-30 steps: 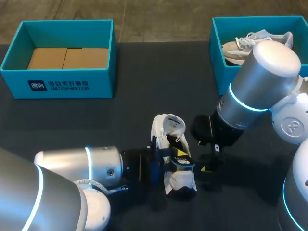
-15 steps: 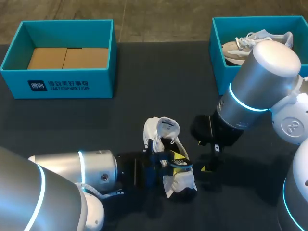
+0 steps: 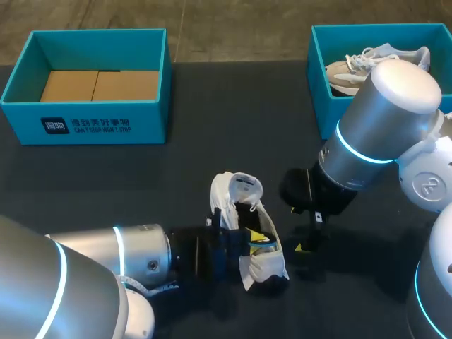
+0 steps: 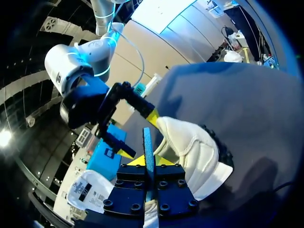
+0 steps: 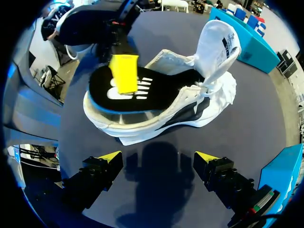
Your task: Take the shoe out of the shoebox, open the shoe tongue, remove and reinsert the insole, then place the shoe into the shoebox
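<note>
Head view: shoe (image 3: 263, 265) lengthwise near-far, toe pointing away.

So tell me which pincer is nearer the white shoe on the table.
Left. The left pincer is at the shoe, shut on its insole; the right pincer is open beside it, apart.

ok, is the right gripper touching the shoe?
Apart. The right wrist view shows the right gripper open, both yellow tips stopping short of the shoe, with bare table between them.
</note>
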Controlling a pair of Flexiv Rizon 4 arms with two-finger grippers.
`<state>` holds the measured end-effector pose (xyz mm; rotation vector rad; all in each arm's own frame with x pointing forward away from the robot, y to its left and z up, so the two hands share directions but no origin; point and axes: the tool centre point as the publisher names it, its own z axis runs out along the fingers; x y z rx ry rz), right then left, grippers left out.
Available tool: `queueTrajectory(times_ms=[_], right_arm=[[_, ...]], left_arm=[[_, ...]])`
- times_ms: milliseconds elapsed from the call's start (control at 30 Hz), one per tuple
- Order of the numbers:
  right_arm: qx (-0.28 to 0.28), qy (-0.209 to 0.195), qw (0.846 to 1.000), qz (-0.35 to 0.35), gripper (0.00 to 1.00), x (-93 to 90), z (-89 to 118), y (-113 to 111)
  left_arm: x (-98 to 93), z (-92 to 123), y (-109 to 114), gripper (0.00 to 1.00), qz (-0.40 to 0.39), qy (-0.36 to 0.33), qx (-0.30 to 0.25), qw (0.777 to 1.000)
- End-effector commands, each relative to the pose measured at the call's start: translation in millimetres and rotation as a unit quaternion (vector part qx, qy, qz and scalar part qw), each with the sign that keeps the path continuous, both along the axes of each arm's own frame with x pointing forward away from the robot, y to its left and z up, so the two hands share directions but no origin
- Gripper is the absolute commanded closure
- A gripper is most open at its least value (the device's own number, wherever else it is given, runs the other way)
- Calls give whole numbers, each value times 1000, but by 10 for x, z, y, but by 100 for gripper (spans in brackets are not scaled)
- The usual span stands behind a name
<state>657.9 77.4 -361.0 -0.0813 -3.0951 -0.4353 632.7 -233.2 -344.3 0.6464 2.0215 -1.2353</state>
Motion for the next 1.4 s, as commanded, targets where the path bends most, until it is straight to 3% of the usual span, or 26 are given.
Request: queueTrajectory(times_ms=[33, 267, 300, 333, 400, 533, 667, 767, 800, 833, 867, 1400], right_arm=[[0, -1, 1000, 0, 0, -9, -8, 0], [0, -1, 1000, 0, 0, -9, -8, 0], [0, -1, 1000, 0, 0, -9, -8, 0], [0, -1, 1000, 0, 0, -9, -8, 0], [0, -1, 1000, 0, 0, -9, -8, 0], [0, -1, 1000, 0, 0, -9, -8, 0], [0, -1, 1000, 0, 0, -9, -8, 0], [0, -1, 1000, 0, 0, -9, -8, 0], [0, -1, 1000, 0, 0, -9, -8, 0], [0, -1, 1000, 0, 0, -9, -8, 0], [0, -1, 1000, 0, 0, -9, -8, 0], [0, -1, 1000, 0, 0, -9, -8, 0]], left_arm=[[113, -53, -63, 100, 11, 8, 14, 1000], [46, -14, -70, 100, 1, 16, 5, 1000], [25, 5, -72, 96, -1, 15, 4, 1000], [10, 19, -71, 80, -4, 17, 3, 1000], [-20, 50, -66, 72, -5, 14, 2, 1000], [-78, 116, -43, 77, -5, 11, -1, 1000], [-132, 189, -10, 71, -10, 14, -10, 1000], [-159, 219, 2, 73, -14, 15, -13, 1000], [-166, 222, -1, 79, -16, 14, -13, 1000], [-169, 219, -10, 97, -17, 14, -11, 1000], [-168, 211, -21, 100, -19, 15, -9, 1000], [85, -55, -92, 100, 0, 35, 30, 999]])
